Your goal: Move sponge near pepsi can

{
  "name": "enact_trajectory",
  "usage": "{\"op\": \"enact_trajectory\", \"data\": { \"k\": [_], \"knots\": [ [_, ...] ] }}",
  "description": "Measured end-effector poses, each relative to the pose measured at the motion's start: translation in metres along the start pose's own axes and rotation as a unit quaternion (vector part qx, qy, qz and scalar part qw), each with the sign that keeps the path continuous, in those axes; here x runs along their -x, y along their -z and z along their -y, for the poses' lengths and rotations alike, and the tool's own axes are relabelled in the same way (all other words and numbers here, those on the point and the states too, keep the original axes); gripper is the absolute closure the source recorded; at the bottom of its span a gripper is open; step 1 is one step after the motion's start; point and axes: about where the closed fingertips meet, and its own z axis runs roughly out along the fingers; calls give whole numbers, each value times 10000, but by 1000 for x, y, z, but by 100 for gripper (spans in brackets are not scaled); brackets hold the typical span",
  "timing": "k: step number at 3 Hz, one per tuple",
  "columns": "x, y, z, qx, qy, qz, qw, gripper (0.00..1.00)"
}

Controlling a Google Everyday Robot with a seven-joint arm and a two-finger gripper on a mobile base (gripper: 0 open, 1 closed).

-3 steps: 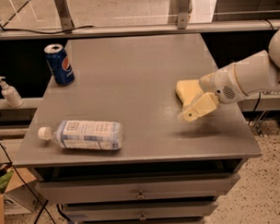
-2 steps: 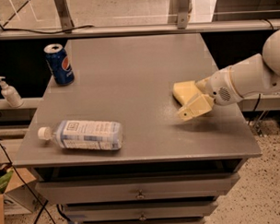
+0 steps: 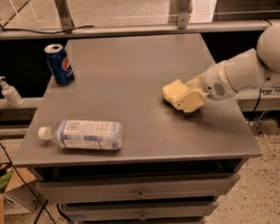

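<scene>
Reaching in from three o'clock, setting the gripper point(image 3: 182, 96) low on the grey table point(image 3: 129, 72), seemingly pinching the sponge point(image 3: 172, 88) between its fingers point(image 3: 191, 99). Leaving the pepsi can point(image 3: 59, 64) standing well apart at ten o'clock.

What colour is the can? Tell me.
Blue can, red and white logo, camera view; gripper holds the sponge at right.

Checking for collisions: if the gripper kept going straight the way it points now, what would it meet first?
The sponge, which sits right at the gripper; beyond it the line looks like bare tabletop, though depth is unclear.
</scene>
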Motion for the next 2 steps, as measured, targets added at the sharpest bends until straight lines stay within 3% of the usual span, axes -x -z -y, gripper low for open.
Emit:
{"op": "enact_trajectory", "data": {
  "k": [1,2],
  "knots": [
    [53,0,-12,223,588,340,9974,88],
    [118,6,-34,596,1309,845,9860,100]
  ]
}}
